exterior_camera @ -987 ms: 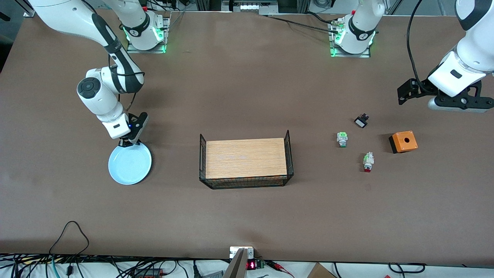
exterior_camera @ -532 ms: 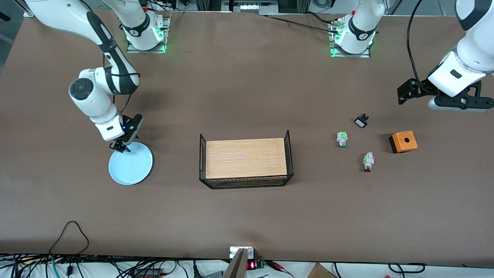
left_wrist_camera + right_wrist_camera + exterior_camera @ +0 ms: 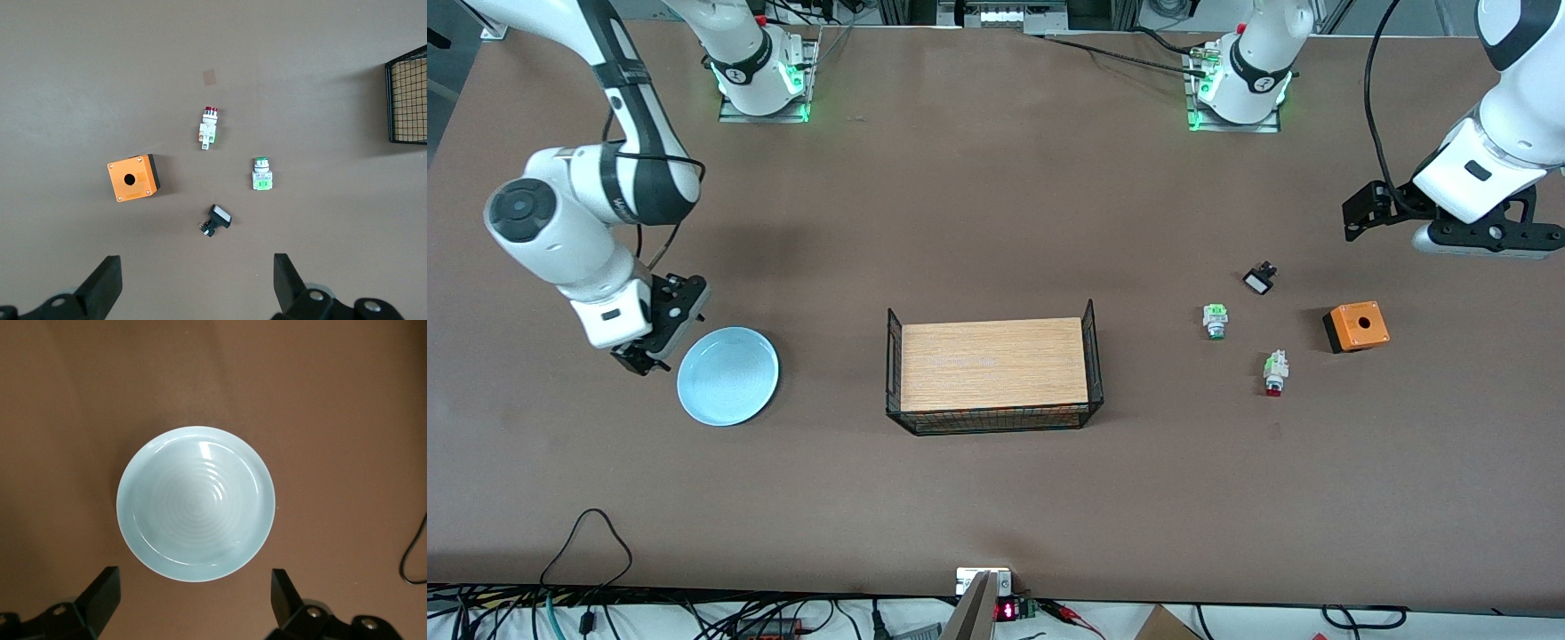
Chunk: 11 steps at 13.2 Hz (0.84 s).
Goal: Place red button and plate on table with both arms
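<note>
**Plate and red button both on the tabletop, both tools empty**

The wooden board in its wire frame [image 3: 992, 364] serves as landmark. The plate [image 3: 727, 376] lies flat on the tabletop [image 3: 996, 498] toward the right arm's end from the board. The right tool [image 3: 643, 356] hangs just beside the plate's rim, clear of it, fingers [image 3: 100, 593] spread wide, holding nothing. The red button [image 3: 1274, 372] lies toward the left arm's end from the board, between a green-capped switch [image 3: 1215, 320] and an orange box [image 3: 1356, 325]. The left arm waits, its tool [image 3: 1476, 233] wide and empty over bare tabletop farther from the board than the box.
</note>
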Motion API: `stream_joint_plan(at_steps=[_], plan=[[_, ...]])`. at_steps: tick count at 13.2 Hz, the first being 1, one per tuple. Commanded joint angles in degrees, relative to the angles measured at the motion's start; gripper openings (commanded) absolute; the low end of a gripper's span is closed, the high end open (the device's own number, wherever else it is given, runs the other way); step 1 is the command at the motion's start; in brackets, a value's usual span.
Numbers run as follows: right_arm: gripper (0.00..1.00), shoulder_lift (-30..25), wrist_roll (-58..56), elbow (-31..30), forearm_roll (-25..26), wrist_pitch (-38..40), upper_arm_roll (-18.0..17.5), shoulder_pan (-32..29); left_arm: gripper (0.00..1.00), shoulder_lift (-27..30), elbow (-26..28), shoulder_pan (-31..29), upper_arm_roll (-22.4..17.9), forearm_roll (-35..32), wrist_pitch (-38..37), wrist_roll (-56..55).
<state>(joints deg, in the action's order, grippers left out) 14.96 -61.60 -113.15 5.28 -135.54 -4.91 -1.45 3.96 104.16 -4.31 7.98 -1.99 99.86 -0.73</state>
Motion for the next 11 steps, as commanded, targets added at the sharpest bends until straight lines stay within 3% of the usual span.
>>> stream_joint_plan(at_steps=[1, 11], plan=[[1.00, 0.07, 5.14, 4.25, -1.32, 7.29, -0.36, -0.49, 1.00, -0.53, -1.59, -0.61, 0.19, 0.85, -1.42, 0.56], [1.00, -13.01, 36.33, 6.63, -1.32, 21.88, -0.98, 0.13, 1.00, -0.71, -1.94, -0.43, 0.19, 0.85, -1.42, 0.55]])
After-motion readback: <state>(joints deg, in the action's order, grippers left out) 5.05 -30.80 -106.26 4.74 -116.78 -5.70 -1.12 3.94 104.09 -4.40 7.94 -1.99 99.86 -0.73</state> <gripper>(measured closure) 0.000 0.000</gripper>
